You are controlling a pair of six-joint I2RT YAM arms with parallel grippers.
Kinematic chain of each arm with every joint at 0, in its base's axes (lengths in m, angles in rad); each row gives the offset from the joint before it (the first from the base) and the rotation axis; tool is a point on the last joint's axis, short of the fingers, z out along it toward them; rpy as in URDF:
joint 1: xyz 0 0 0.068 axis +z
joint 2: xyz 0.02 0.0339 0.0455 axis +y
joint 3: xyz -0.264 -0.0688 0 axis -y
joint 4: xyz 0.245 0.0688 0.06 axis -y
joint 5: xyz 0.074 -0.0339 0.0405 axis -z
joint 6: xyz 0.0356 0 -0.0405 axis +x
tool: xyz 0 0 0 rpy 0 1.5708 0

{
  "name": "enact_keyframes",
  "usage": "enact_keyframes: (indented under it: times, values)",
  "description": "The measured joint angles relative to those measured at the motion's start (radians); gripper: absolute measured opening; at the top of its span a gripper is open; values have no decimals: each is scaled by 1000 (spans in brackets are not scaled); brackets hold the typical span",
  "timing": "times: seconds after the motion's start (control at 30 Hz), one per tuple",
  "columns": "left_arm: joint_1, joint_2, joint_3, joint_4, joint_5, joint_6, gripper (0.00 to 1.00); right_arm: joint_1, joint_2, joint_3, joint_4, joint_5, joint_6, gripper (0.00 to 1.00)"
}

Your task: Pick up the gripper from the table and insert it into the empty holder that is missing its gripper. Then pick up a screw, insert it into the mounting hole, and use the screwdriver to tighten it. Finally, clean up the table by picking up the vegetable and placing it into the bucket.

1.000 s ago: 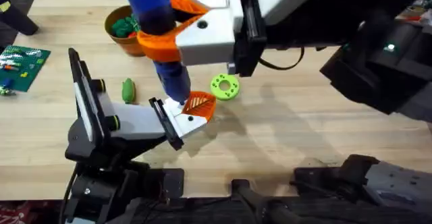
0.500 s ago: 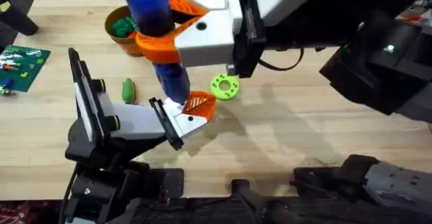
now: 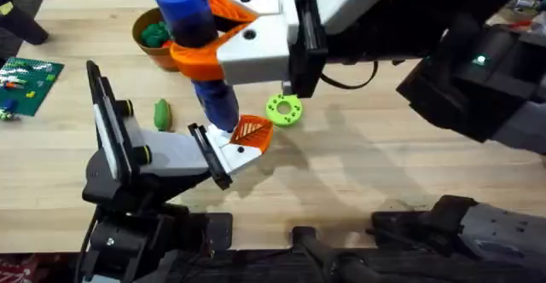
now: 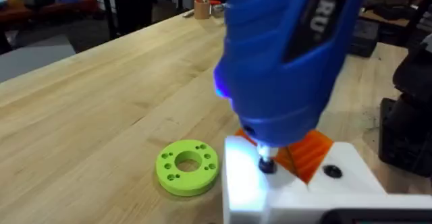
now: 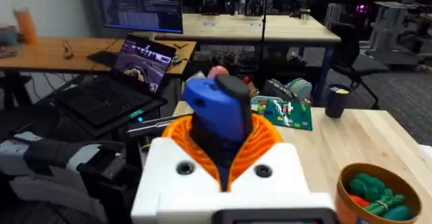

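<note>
The blue screwdriver (image 3: 198,40) stands near-upright, tip on the orange gripper (image 3: 251,131) seated in the grey-white holder (image 3: 162,157); the green vegetable (image 3: 161,113) lies on the desk (image 3: 367,159) near the orange-brown bucket (image 3: 152,34).

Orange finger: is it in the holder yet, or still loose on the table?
In. The orange finger sits on the holder at its white end, with the screwdriver bit pressed down on the mount beside it.

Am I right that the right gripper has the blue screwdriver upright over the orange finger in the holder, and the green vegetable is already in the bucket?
Not quite. The overhead view shows the vegetable lying on the table beside the holder, outside the bucket. The right gripper does hold the screwdriver over the orange finger.
</note>
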Motion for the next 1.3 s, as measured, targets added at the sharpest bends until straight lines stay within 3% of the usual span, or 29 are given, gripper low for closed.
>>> enact_keyframes:
  times: [1.03, 1.13, 1.3]
  values:
    - [0, 0, 0, 12, 0, 1, 16, -1, 12, 5, 52, -23, 33, 44]
    - [0, 0, 1, 1, 0, 0, 16, -21, 20, 55, 35, -54, 65, 45]
    - [0, 0, 0, 1, 0, 0, 16, -64, 0, 260, -1, -92, 87, 46]
